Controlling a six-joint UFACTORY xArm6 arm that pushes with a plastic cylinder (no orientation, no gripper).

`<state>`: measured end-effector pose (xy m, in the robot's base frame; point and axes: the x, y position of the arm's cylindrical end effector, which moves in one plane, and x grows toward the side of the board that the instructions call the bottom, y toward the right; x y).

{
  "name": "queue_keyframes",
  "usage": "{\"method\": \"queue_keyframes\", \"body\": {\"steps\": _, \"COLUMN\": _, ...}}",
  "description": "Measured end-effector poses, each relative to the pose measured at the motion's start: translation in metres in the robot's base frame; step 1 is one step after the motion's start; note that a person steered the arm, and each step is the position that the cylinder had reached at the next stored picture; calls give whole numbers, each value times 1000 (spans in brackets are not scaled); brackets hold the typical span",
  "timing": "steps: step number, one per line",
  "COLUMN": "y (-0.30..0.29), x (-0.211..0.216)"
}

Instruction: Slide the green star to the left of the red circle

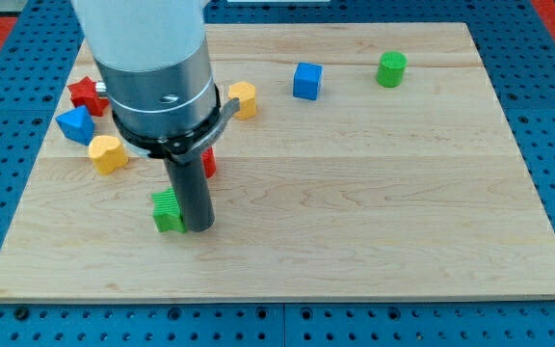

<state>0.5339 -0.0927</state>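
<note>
Mostly the wooden board [355, 193] is bare: its lower right part and the wide strip along the view's bottom hold no block, so much free surface lies there. Blocks gather at the view's upper left. A red star [86, 93] sits close to the left edge, with a blue triangle-like block [75, 124] just below it and a yellow block [108, 153] beside that one. Another yellow block [244, 98] lies near the top, right of the arm. A blue cube [307, 80] and a green cylinder [391, 68] stand apart near the top edge.

The arm [152, 67] comes down from the view's top left, a thick grey cylinder that ends in a dark rod. The tip [198, 227] rests on the board, touching the right side of the green star [169, 210], which lies low on the left half, well clear of the bottom edge. A red block [208, 162], mostly hidden behind the rod, shows just above the green star; its shape cannot be told. The arm has no pincer, only the rod. No container is on the board.
</note>
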Motion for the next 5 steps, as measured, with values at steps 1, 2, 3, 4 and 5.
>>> {"method": "queue_keyframes", "body": {"steps": 1, "y": 11, "x": 7}}
{"method": "queue_keyframes", "body": {"steps": 2, "y": 7, "x": 14}}
{"method": "queue_keyframes", "body": {"steps": 3, "y": -2, "x": 31}}
{"method": "queue_keyframes", "body": {"steps": 4, "y": -17, "x": 33}}
{"method": "queue_keyframes", "body": {"steps": 5, "y": -17, "x": 27}}
